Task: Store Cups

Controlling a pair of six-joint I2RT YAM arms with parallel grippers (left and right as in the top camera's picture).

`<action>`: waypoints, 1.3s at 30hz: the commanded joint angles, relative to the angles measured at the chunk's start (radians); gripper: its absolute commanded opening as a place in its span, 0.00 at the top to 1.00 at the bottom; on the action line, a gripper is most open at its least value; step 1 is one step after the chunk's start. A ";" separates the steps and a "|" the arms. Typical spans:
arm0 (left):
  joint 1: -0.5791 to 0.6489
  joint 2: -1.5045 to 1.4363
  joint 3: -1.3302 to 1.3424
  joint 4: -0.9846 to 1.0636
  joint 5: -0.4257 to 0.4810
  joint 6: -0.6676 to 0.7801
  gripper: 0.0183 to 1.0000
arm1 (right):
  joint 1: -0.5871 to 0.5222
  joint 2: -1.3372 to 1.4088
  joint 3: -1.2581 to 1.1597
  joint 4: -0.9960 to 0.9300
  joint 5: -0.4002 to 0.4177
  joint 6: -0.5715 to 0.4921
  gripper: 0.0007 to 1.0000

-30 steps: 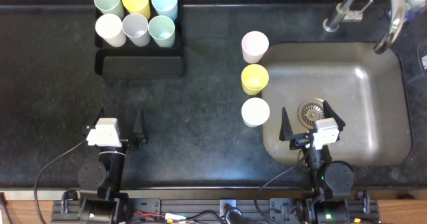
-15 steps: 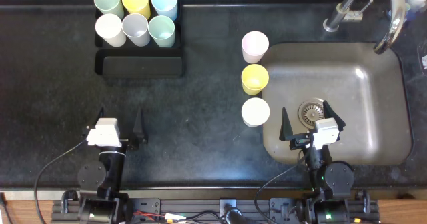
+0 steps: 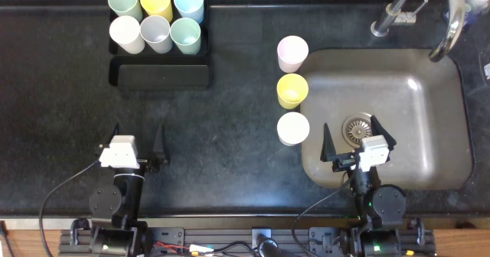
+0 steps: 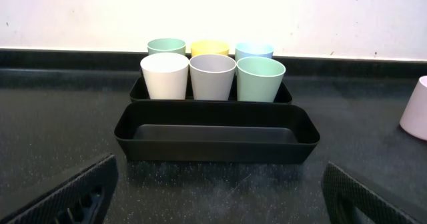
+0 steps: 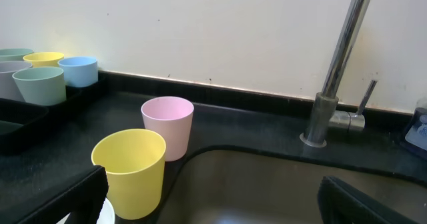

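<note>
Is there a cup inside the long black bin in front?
No, the front bin shows only its bare floor; the six cups stand in the bin behind it.

Counter (image 3: 230,96): cup tray (image 3: 157,55), empty tray (image 3: 161,76), pink cup (image 3: 292,53), yellow cup (image 3: 292,90), white cup (image 3: 292,128).

Steel sink (image 3: 413,89) and faucet (image 3: 392,12) in black counter (image 3: 230,157).

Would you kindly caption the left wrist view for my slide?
Six upright cups fill the rear tray behind an empty black tray.
</note>
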 commanded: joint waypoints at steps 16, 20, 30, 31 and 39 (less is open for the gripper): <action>-0.087 1.427 1.389 -0.403 0.571 0.018 0.00 | -0.001 -0.011 -0.013 0.007 -0.006 0.007 0.00; -0.257 1.781 1.934 -0.686 0.442 0.006 0.00 | -0.001 -0.011 -0.013 0.007 -0.006 0.007 0.00; -0.533 2.188 2.359 -1.044 0.121 -0.311 0.00 | -0.001 -0.011 -0.013 0.007 -0.006 0.007 0.00; -0.542 2.203 2.359 -1.052 0.102 -0.331 0.00 | -0.001 -0.011 -0.013 0.007 -0.006 0.007 0.00; -0.529 2.298 2.359 -1.062 0.061 -0.440 0.00 | -0.001 -0.011 -0.013 0.007 -0.006 0.007 0.00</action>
